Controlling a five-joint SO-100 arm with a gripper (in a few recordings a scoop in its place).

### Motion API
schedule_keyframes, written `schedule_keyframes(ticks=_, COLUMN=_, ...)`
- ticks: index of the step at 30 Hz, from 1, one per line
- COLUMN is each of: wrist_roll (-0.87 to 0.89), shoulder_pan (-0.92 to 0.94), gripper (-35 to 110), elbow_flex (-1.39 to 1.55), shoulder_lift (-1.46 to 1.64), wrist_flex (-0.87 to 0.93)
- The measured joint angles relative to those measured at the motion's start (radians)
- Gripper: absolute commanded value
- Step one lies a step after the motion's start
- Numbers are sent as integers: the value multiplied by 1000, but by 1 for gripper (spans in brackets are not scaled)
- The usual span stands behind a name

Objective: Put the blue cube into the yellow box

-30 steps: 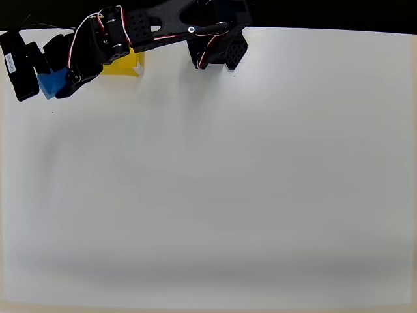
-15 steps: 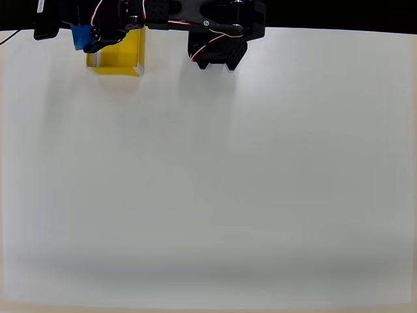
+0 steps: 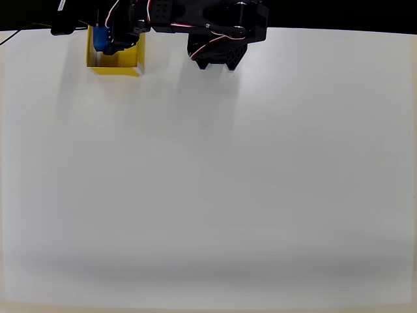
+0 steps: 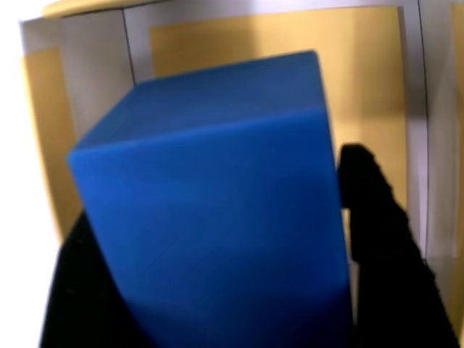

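1. At the far left corner of the white bench (image 3: pixel 208 182), in the overhead view, the black arm (image 3: pixel 195 16) reaches sideways so that its gripper (image 3: pixel 104 38) hangs over the yellow box (image 3: pixel 117 65).
2. Clamped in the fingers is the blue cube (image 3: pixel 100 38); it sits above the box's open top, toward the left part of the box, which is where a drop would land it inside the walls.
3. From the wrist view, the blue cube (image 4: pixel 217 196) looms large between two dark fingers (image 4: pixel 377 217), one at each side, pressing its faces; that grip is why the cube stays off the floor of the yellow box (image 4: pixel 275 36) seen behind it.
4. The cube looks slightly tilted in the grip, so I judge a corner may touch down first.
5. I judge the carrying done, with letting go as the remaining step.
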Motion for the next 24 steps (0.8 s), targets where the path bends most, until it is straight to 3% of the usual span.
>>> schedule_keyframes(ticks=6, wrist_roll=18, shoulder_pan=0, gripper=3, elbow_flex=112, shoulder_lift=0, wrist_flex=-112)
schedule_keyframes(ticks=16, wrist_roll=25, shoulder_pan=12, gripper=21, elbow_flex=273, shoulder_lift=38, wrist_flex=-199)
schedule_keyframes(ticks=24, wrist_roll=-58, shoulder_pan=51, gripper=37, elbow_flex=215, shoulder_lift=80, wrist_flex=-29)
